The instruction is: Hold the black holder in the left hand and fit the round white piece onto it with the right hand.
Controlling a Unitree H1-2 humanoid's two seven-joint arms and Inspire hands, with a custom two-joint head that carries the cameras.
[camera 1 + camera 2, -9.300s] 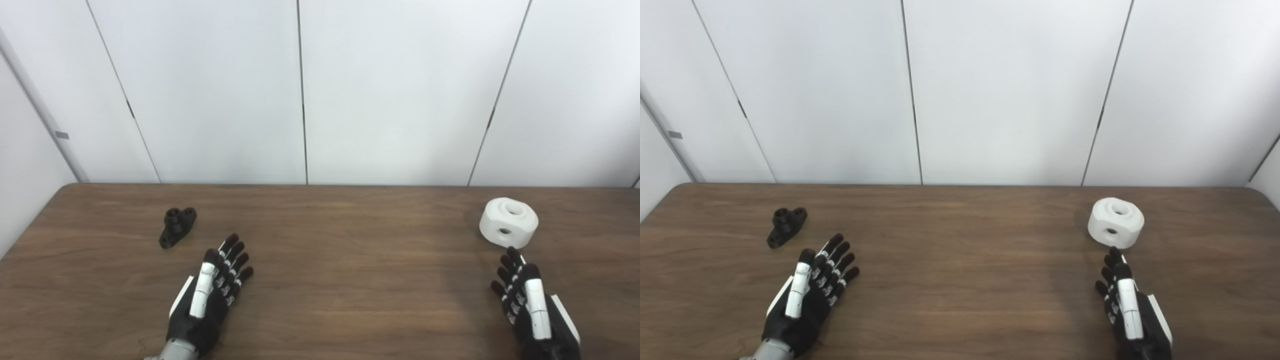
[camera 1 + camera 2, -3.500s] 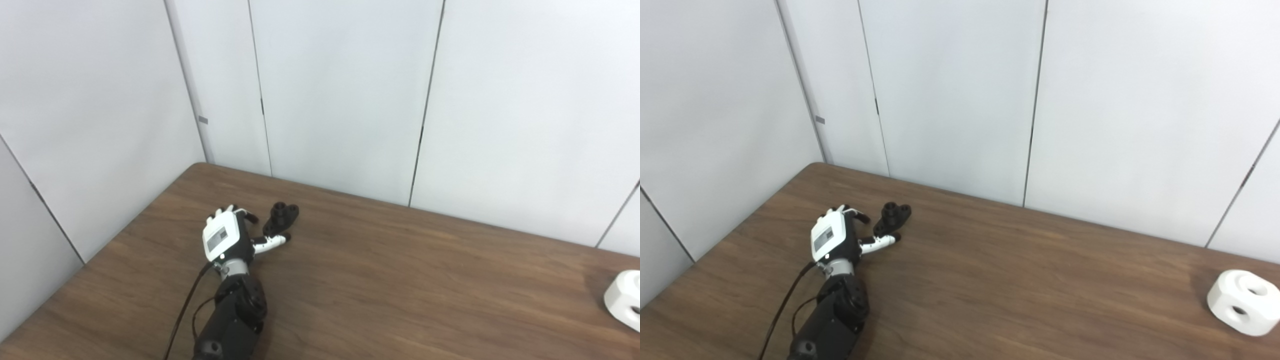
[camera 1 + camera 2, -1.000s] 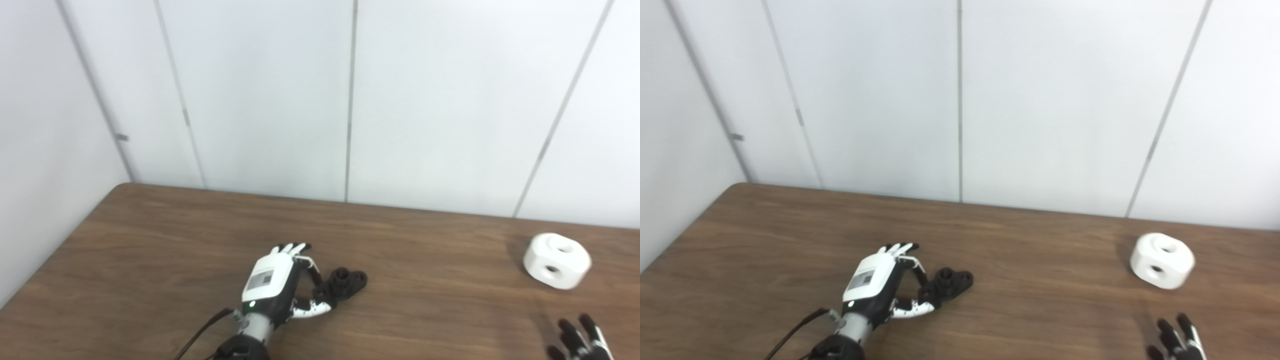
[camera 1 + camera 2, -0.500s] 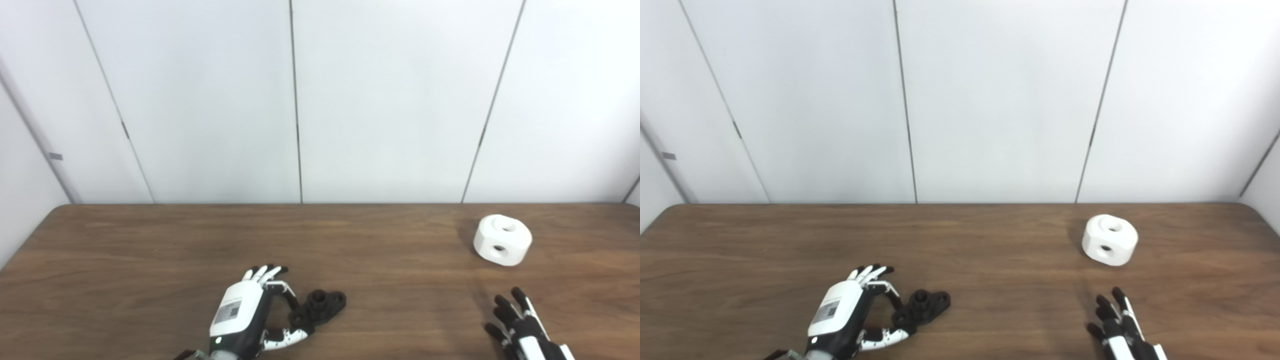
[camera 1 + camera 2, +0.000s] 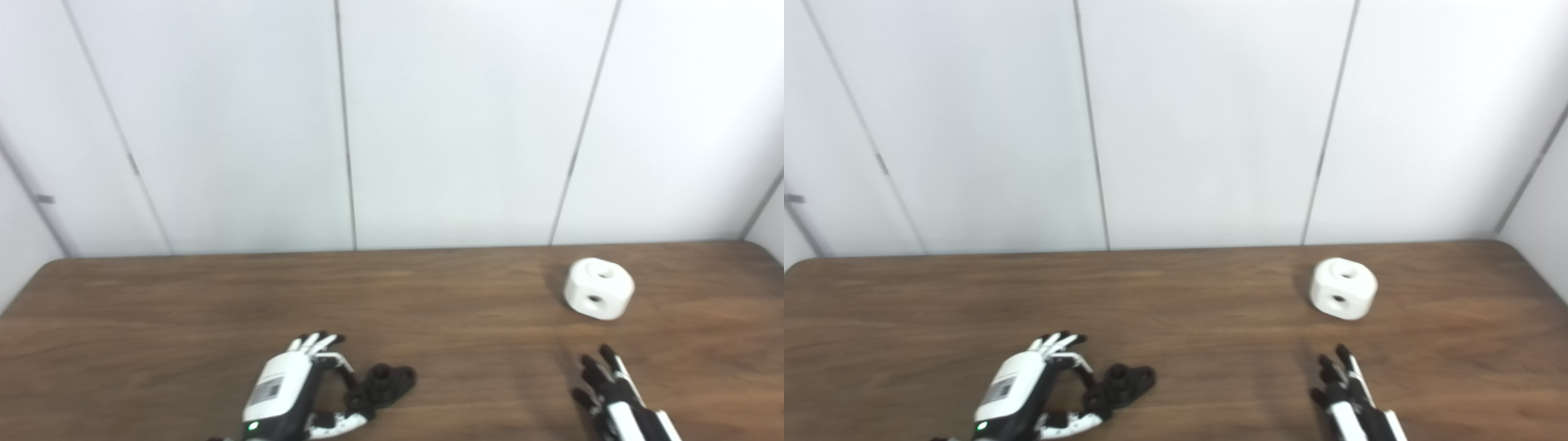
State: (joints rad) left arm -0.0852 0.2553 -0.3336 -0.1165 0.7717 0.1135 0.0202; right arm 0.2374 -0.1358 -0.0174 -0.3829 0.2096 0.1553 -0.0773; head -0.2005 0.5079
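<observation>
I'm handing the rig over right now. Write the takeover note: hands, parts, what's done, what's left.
Left hand: shut on the black holder, pinching its near end; whether the holder is off the table can't be judged.
Right hand: open, empty, low at the near right edge, fingers apart.
Round white piece: sits free on the table, far right, beyond the right hand, untouched.
Done: holder grasped by the left hand.
Left: reach the right hand forward to the white piece, grasp it, carry it to the holder and fit it on.
</observation>
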